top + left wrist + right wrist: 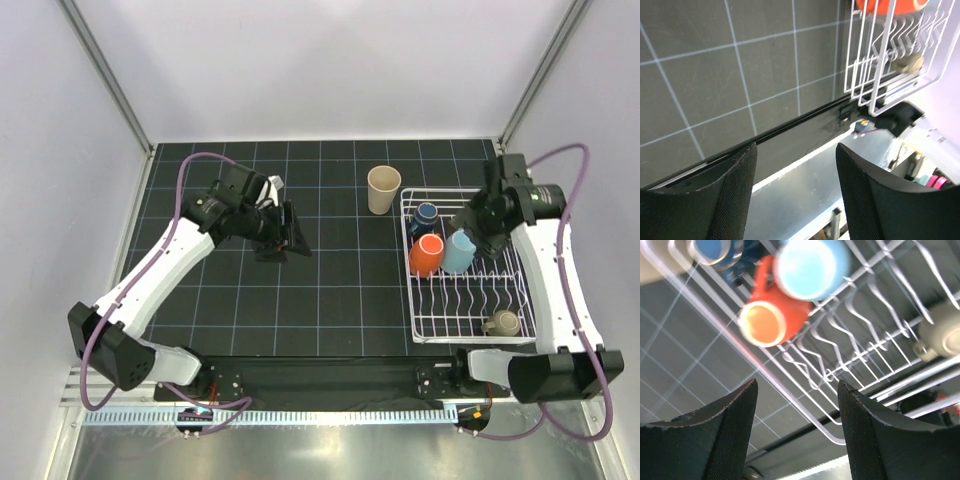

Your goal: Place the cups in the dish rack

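Note:
The white wire dish rack (409, 300) stands at the right of the table. In it lie a navy cup (425, 215), an orange cup (427, 255) and a light blue mug (459, 250), with a small taupe mug (502, 323) at its near end. A tall beige tumbler (383, 189) stands upright on the mat just outside the rack's far left corner. My right gripper (487, 243) hovers open and empty over the rack, right of the blue mug (810, 265) and orange cup (770, 317). My left gripper (286, 240) hangs open and empty over the mat, left of centre.
The black gridded mat (330, 290) covers the table between the arms. White walls and metal posts close in the back and sides. The left wrist view shows the rack's near corner (880, 75), the table's front edge and the right arm's base (895, 117).

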